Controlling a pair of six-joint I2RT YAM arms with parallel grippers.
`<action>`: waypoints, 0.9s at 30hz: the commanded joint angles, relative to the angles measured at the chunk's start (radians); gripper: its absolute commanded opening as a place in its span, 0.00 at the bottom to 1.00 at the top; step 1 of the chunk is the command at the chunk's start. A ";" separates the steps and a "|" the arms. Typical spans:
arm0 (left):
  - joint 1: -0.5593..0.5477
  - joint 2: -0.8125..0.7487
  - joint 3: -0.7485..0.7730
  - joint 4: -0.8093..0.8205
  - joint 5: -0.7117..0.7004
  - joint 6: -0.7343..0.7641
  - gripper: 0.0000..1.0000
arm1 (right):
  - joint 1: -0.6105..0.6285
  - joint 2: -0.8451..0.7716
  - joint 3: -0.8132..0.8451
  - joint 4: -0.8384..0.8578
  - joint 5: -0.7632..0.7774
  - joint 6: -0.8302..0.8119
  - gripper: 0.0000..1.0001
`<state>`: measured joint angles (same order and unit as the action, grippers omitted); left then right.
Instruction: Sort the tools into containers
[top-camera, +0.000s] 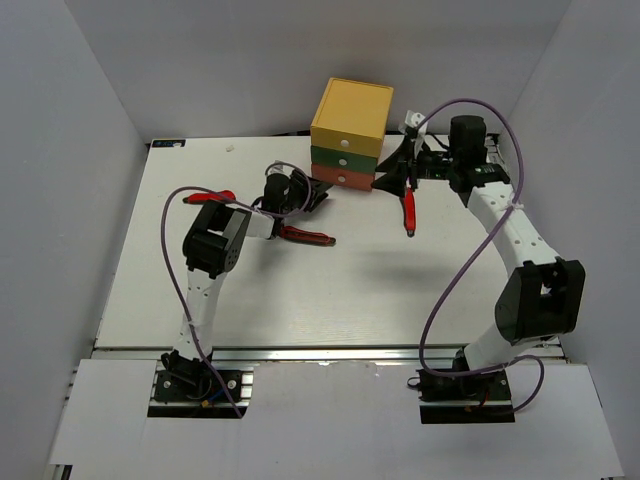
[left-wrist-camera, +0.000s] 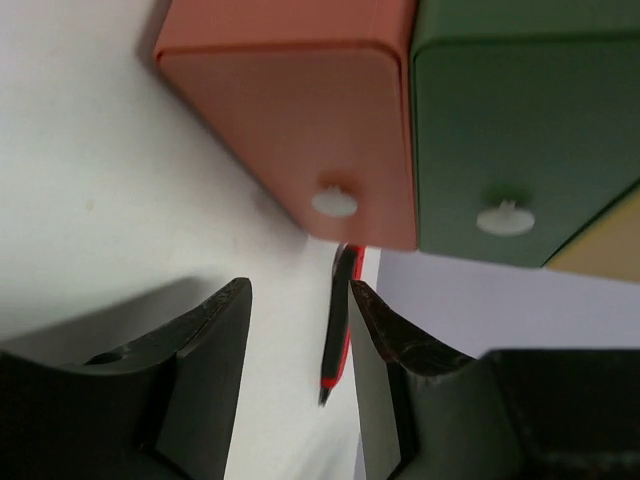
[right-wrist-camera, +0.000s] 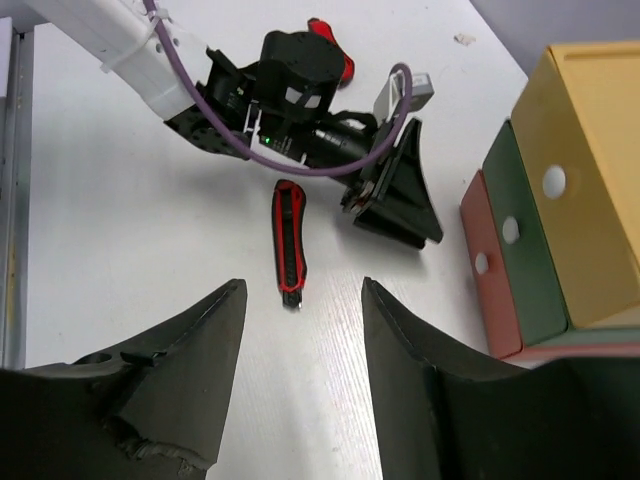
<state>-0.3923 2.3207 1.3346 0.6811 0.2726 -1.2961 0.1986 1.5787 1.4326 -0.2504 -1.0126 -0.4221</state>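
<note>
Seemingly about to open it, the left tool (left-wrist-camera: 299, 290), fingers apart and empty, faces the white round knob (left-wrist-camera: 334, 203) of the orange-red bottom drawer (left-wrist-camera: 290, 120); it should centre on the knob, close squarely and pull straight out. That drawer, the green middle drawer (left-wrist-camera: 520, 120) and the yellow top drawer (right-wrist-camera: 590, 180) are all shut, contents hidden. The right tool (right-wrist-camera: 302, 288) is also apart and empty; a red-and-black knife-like hand tool (right-wrist-camera: 288, 245) lies on the white table (right-wrist-camera: 120, 250) nearby.

White tabletop (top-camera: 300, 290) within plain grey walls (top-camera: 200, 60) (a metal rail (top-camera: 330, 352) along its near edge)
</note>
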 joint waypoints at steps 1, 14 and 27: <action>-0.014 0.018 0.112 0.035 -0.010 -0.045 0.54 | -0.057 -0.014 -0.050 0.051 -0.061 0.037 0.57; -0.049 0.152 0.265 -0.049 -0.067 -0.069 0.54 | -0.172 -0.040 -0.119 0.069 -0.092 0.075 0.57; -0.063 0.172 0.272 -0.005 -0.124 -0.111 0.54 | -0.188 -0.048 -0.153 0.071 -0.093 0.068 0.58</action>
<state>-0.4488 2.4992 1.6054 0.6395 0.1715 -1.3945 0.0185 1.5688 1.2957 -0.2054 -1.0805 -0.3542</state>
